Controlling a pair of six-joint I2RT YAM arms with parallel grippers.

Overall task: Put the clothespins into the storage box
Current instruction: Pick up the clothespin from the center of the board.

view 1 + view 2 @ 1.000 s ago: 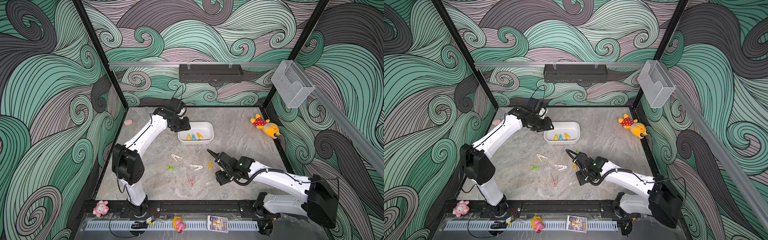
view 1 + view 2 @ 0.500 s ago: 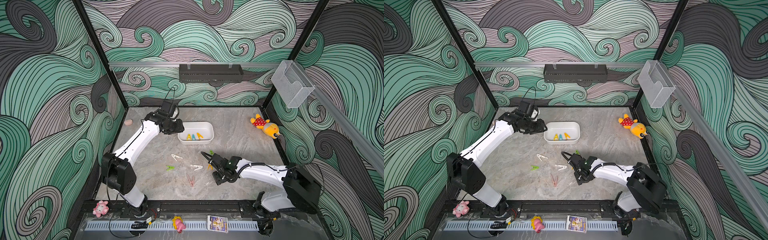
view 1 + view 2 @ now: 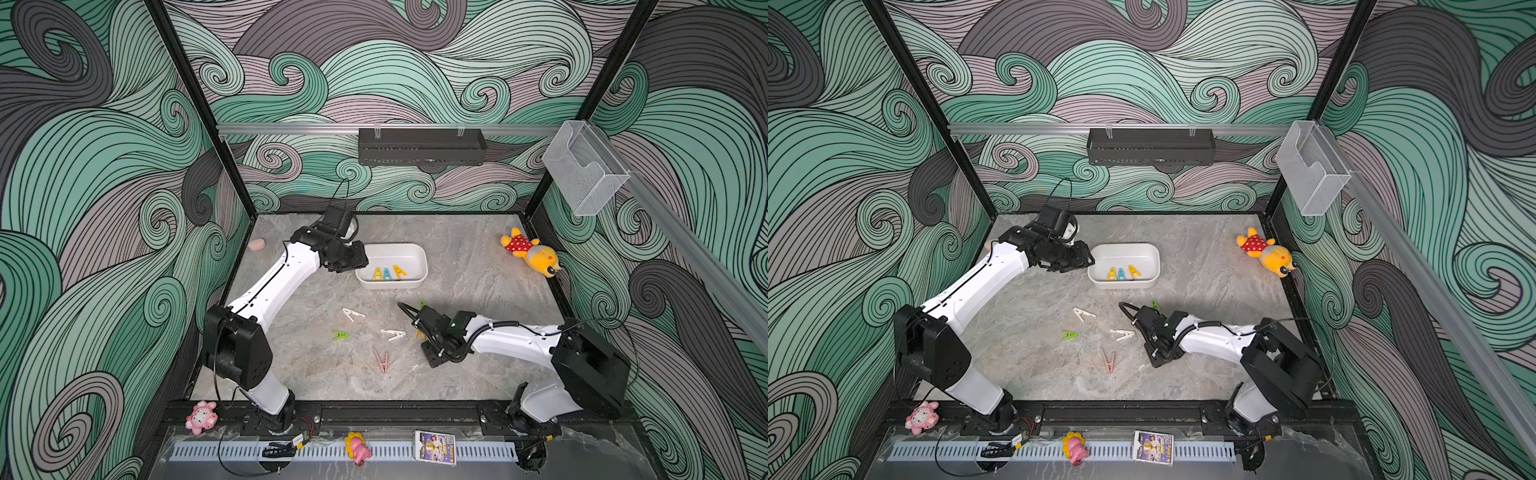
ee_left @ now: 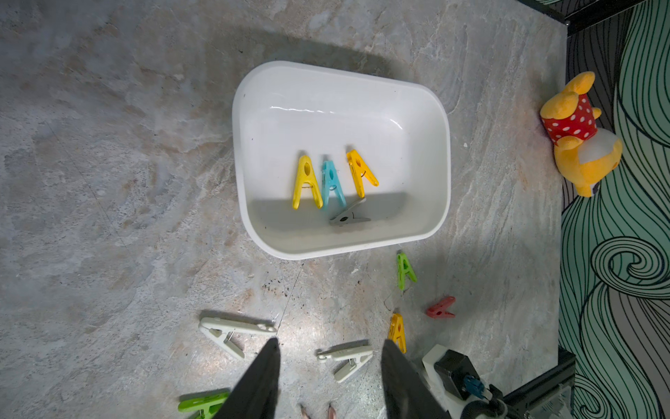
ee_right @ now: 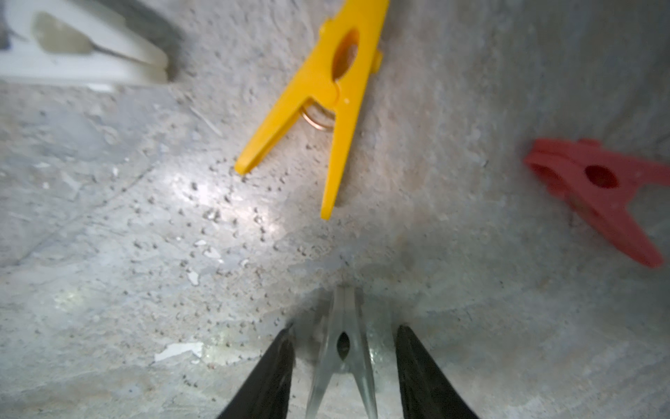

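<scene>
**A:** Where did we find the storage box (image 3: 419, 253)?

**B:** We found it at the far middle of the surface (image 3: 478, 291). It held four clothespins. A blue clothespin (image 4: 331, 185) lay between a pale yellow clothespin (image 4: 306, 183) and a deep yellow clothespin (image 4: 360, 172). A boxed grey clothespin (image 4: 348, 217) lay by the near wall.

**A:** And the left tool (image 4: 330, 341)?

**B:** We saw it raised just left of the box, jaws apart and gripping nothing.

**A:** What did we make of the right tool (image 5: 345, 326)?

**B:** It was low on the surface, right of the loose pins. Its jaws stood either side of a loose grey clothespin (image 5: 342, 348), with a gap on each side, so we judged it open and not yet gripping. A loose yellow clothespin (image 5: 326, 94) and a red clothespin (image 5: 594, 185) lay just beyond it.

**A:** What else did we count outside the box?

**B:** In a top view we counted five:
- a far white clothespin (image 3: 352, 313)
- a near white clothespin (image 3: 392, 333)
- a left green clothespin (image 3: 340, 335)
- a pink clothespin (image 3: 382, 360), nearest of all
- a small green clothespin (image 3: 422, 304), just near of the box
</scene>
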